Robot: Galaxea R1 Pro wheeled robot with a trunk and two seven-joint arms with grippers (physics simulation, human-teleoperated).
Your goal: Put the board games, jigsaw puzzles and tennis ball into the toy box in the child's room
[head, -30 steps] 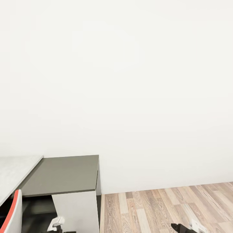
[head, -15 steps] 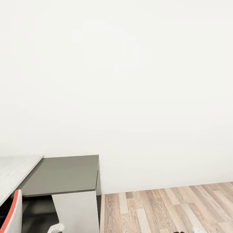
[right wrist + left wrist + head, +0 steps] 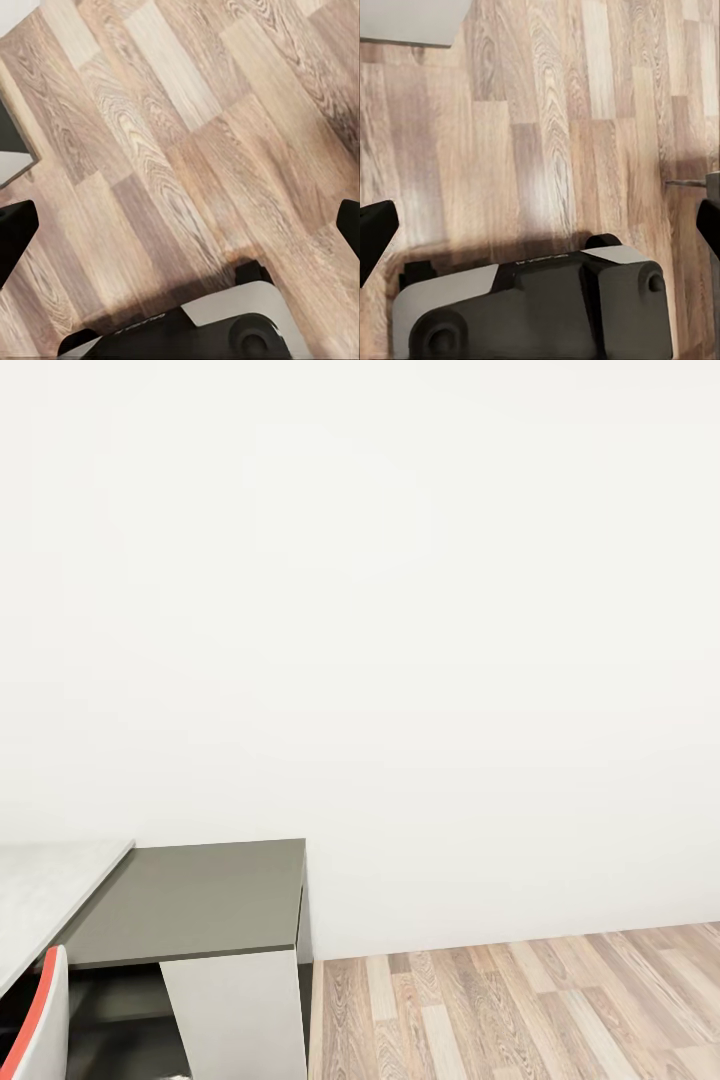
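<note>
Light-grey tabletop edged the head view's left, a dark grey side cabinet beside it, wooden floor rightward. Left tool and right tool hung wide open over floorboards, holding nothing.

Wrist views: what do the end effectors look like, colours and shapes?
In both, black tapered fingertips enter from the frame's sides. The left end effector sits on a chunky body of black housing with pale grey panels, round screw recesses and faint lettering. The right end effector has a matching black-and-grey body.
</note>
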